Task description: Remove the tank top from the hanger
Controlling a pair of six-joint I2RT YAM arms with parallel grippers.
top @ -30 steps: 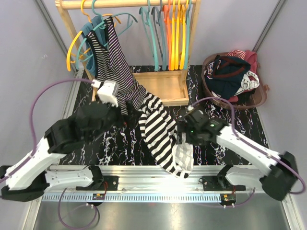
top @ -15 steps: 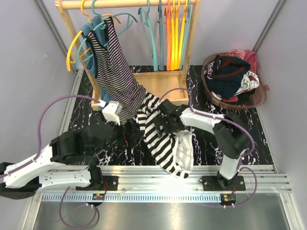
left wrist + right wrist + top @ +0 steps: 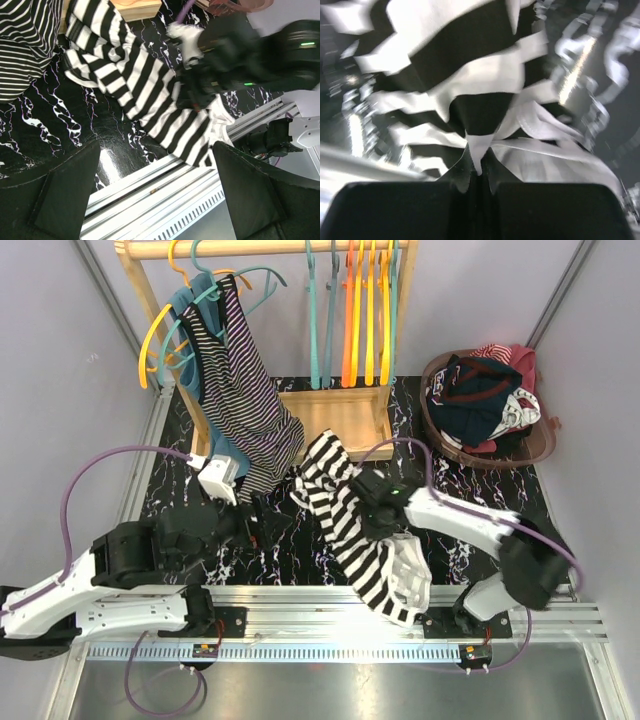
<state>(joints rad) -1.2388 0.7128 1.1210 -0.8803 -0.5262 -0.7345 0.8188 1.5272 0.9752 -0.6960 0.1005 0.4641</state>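
Note:
The tank top, with broad black and white stripes, lies crumpled on the black marbled table, its white end hanging over the near rail. It also crosses the middle of the left wrist view and fills the right wrist view. My right gripper is shut on a fold of it near its middle, and the pinched cloth shows between the closed jaws. My left gripper stands open to its left, with nothing between its fingers. I make out no hanger inside this tank top.
A wooden rack at the back carries teal and orange hangers, plus a thin-striped garment on a teal hanger. Its wooden base sits behind the tank top. A basket of clothes stands back right. A metal rail edges the near side.
My right gripper has closed on the tank top and dragged it toward the near right. The left arm moved lower and toward the near side, jaws still open.

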